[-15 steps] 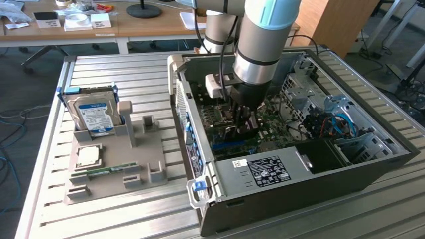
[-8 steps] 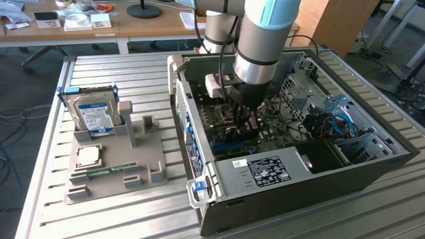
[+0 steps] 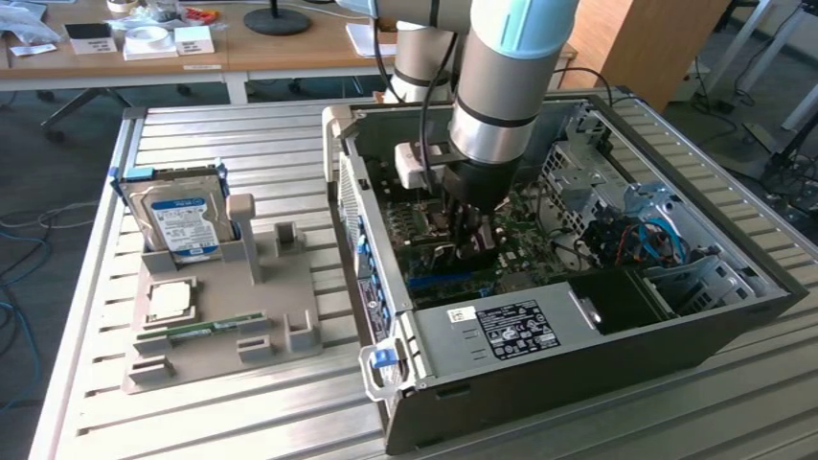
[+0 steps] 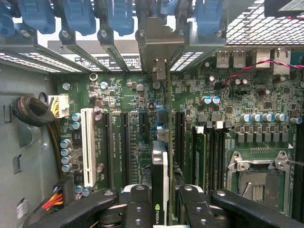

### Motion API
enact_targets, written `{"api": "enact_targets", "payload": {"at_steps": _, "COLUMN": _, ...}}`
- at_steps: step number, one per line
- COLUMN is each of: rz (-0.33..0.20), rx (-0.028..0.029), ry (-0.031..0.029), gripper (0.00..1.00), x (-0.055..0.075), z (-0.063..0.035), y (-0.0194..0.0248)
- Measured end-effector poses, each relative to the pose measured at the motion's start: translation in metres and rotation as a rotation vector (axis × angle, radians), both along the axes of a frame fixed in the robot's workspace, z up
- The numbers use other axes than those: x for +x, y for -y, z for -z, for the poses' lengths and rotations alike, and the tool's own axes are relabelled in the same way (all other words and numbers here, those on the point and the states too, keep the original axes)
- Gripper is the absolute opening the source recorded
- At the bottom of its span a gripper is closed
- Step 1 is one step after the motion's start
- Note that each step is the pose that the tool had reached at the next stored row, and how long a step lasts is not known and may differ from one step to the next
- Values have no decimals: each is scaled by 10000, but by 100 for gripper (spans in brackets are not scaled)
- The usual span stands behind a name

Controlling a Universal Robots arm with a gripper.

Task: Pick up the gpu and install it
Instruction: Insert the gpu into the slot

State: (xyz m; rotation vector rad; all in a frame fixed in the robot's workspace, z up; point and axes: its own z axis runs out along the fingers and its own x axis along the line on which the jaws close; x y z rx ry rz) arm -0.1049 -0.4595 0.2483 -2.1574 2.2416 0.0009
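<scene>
My gripper (image 3: 468, 241) is lowered into the open computer case (image 3: 550, 335), over the motherboard (image 3: 511, 244). It is shut on the gpu (image 4: 160, 166), which shows edge-on in the wrist view: a black cooler block with a logo, a thin green board edge and a silver end bracket (image 4: 159, 40) reaching the case's rear slot openings. The two black fingers (image 4: 137, 204) clamp the card from both sides. The card stands upright along the black expansion slots (image 4: 124, 142) of the motherboard (image 4: 228, 95). I cannot tell whether its lower edge sits in a slot.
A grey holder (image 3: 217, 335) at the exterior view's left carries a hard drive with a blue label (image 3: 186, 216), a processor (image 3: 170, 299) and a memory stick (image 3: 205, 331). Inside the case are a white slot (image 4: 87, 142), bundled cables (image 4: 31, 111), blue latches (image 4: 78, 14) and a processor socket (image 4: 259, 175).
</scene>
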Motion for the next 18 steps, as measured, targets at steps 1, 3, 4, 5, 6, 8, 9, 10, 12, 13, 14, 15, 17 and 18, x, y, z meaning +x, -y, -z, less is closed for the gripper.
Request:
{"api": "enact_targets", "payload": {"at_steps": 1, "rz": 0, "rx": 1, "ry": 0, "gripper": 27, "x": 0, "z": 1, "y": 0}}
{"api": "enact_targets", "payload": {"at_steps": 3, "rz": 1, "rx": 1, "ry": 2, "gripper": 27, "x": -2, "z": 5, "y": 0}}
{"api": "enact_targets", "payload": {"at_steps": 4, "rz": 0, "rx": 1, "ry": 1, "gripper": 27, "x": -3, "z": 7, "y": 0}}
{"api": "enact_targets", "payload": {"at_steps": 5, "rz": -1, "rx": 0, "ry": 0, "gripper": 27, "x": -5, "z": 8, "y": 0}}
{"api": "enact_targets", "payload": {"at_steps": 6, "rz": -1, "rx": -1, "ry": 0, "gripper": 27, "x": -6, "z": 10, "y": 0}}
{"api": "enact_targets", "payload": {"at_steps": 8, "rz": -1, "rx": -2, "ry": -1, "gripper": 27, "x": -6, "z": 11, "y": 0}}
{"api": "enact_targets", "payload": {"at_steps": 9, "rz": 0, "rx": -1, "ry": -1, "gripper": 27, "x": -7, "z": 12, "y": 0}}
{"api": "enact_targets", "payload": {"at_steps": 10, "rz": 0, "rx": -1, "ry": 0, "gripper": 27, "x": -7, "z": 12, "y": 0}}
{"api": "enact_targets", "payload": {"at_steps": 12, "rz": 0, "rx": 0, "ry": 0, "gripper": 27, "x": -7, "z": 13, "y": 0}}
{"api": "enact_targets", "payload": {"at_steps": 13, "rz": 0, "rx": 0, "ry": 0, "gripper": 27, "x": -7, "z": 13, "y": 0}}
{"api": "enact_targets", "payload": {"at_steps": 14, "rz": 0, "rx": 1, "ry": 0, "gripper": 27, "x": -7, "z": 13, "y": 0}}
{"api": "enact_targets", "payload": {"at_steps": 15, "rz": 0, "rx": 1, "ry": 1, "gripper": 27, "x": -8, "z": 13, "y": 0}}
{"api": "enact_targets", "payload": {"at_steps": 17, "rz": 1, "rx": -1, "ry": 2, "gripper": 27, "x": -12, "z": 18, "y": 0}}
{"api": "enact_targets", "payload": {"at_steps": 18, "rz": 0, "rx": -3, "ry": 0, "gripper": 27, "x": -14, "z": 20, "y": 0}}
